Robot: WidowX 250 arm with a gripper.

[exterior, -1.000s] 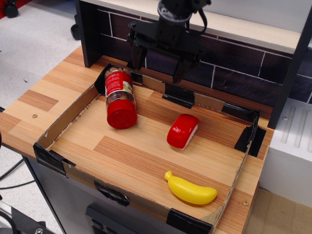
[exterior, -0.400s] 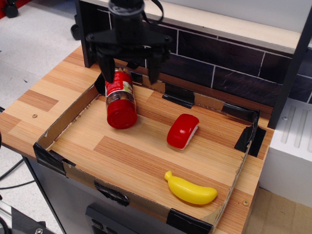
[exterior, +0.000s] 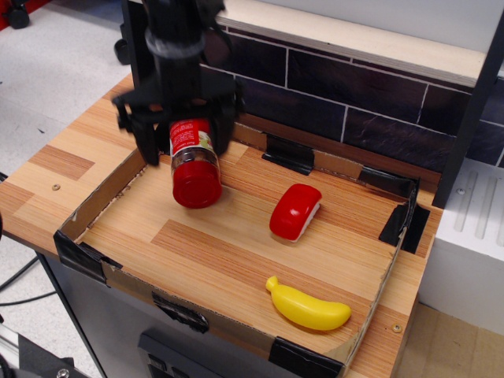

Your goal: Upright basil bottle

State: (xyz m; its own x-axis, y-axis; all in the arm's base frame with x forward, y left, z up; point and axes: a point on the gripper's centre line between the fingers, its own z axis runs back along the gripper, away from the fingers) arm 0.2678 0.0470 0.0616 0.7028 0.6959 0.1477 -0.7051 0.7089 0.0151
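Observation:
The basil bottle [exterior: 194,161] lies on its side at the back left of the cardboard tray [exterior: 118,177], its round red cap pointing toward the front and its red-and-white label toward the back. My black gripper [exterior: 182,152] is open and straddles the bottle from above, one finger to the left of the jar and one to the right near the label. The fingers do not appear to touch the jar. The bottle's far end is hidden behind the gripper.
A red-and-white rounded block [exterior: 295,211] lies mid-tray. A yellow toy banana [exterior: 308,307] lies at the front right. Low cardboard walls edge the tray. A dark brick-pattern back wall [exterior: 354,94] with a wooden shelf stands behind it.
My gripper has moved from the back middle of the tray leftward and toward the front, and now straddles the lying bottle. The bottle, block and banana have not moved.

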